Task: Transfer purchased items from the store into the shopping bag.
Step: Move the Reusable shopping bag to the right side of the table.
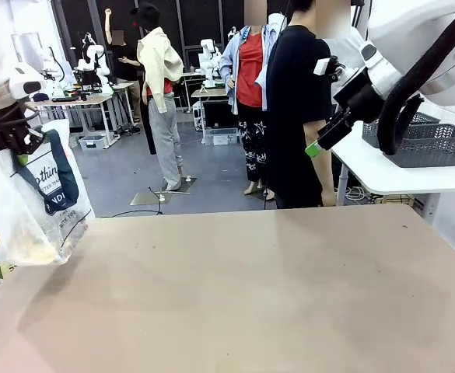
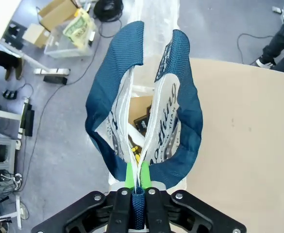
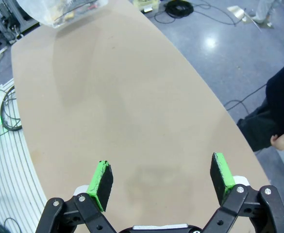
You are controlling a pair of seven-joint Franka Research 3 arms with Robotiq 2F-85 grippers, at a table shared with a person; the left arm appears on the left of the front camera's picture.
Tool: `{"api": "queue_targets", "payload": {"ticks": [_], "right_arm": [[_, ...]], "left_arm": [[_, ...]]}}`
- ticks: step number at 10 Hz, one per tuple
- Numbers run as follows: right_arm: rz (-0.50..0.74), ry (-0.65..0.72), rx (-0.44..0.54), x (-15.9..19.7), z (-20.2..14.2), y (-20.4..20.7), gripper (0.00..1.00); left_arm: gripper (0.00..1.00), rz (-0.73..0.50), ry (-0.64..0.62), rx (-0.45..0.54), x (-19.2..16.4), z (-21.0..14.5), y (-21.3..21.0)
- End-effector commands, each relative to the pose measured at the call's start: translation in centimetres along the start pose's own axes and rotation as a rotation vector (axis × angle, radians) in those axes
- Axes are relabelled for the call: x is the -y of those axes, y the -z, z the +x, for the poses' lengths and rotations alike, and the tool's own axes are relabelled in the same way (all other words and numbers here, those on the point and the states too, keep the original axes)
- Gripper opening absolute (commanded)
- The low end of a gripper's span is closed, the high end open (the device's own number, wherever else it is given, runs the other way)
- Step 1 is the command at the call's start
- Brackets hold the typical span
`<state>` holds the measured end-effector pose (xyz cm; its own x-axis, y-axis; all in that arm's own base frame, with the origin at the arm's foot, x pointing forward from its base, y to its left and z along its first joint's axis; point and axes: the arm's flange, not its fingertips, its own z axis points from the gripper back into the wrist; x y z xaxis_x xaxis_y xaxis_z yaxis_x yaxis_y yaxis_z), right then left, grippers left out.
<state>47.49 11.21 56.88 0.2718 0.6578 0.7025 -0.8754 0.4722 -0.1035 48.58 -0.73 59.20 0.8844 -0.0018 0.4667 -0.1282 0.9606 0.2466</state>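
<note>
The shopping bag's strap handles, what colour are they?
Navy blue. The strap handles of the shopping bag show best in the left wrist view.

Lab floor beyond my worktop (image 1: 289,287).
Grey polished floor (image 1: 126,175), cables (image 3: 183,7) trailing; white side table (image 1: 398,175) carrying a mesh basket (image 1: 429,144) at right.

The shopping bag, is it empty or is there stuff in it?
Not empty. The shopping bag hangs from the left gripper, shut on its handles; through its mouth a brown box and yellowish packets show inside.
</note>
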Motion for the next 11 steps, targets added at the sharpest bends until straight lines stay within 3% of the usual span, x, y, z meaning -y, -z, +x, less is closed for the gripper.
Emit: {"api": "queue_targets", "payload": {"ticks": [1,7,11], "right_arm": [[-0.006,-0.011,-0.013,0.0,0.0,0.0,1.0],[-0.006,-0.011,-0.013,0.0,0.0,0.0,1.0],[-0.006,-0.011,-0.013,0.0,0.0,0.0,1.0]], "left_arm": [[0.0,0.022,0.027,0.062,-1.0,-0.6,0.9],[0.0,-0.028,0.012,-0.02,-1.5,-3.9,5.2],[0.0,-0.026,0.013,-0.037,-0.9,-4.1,5.3]]}}
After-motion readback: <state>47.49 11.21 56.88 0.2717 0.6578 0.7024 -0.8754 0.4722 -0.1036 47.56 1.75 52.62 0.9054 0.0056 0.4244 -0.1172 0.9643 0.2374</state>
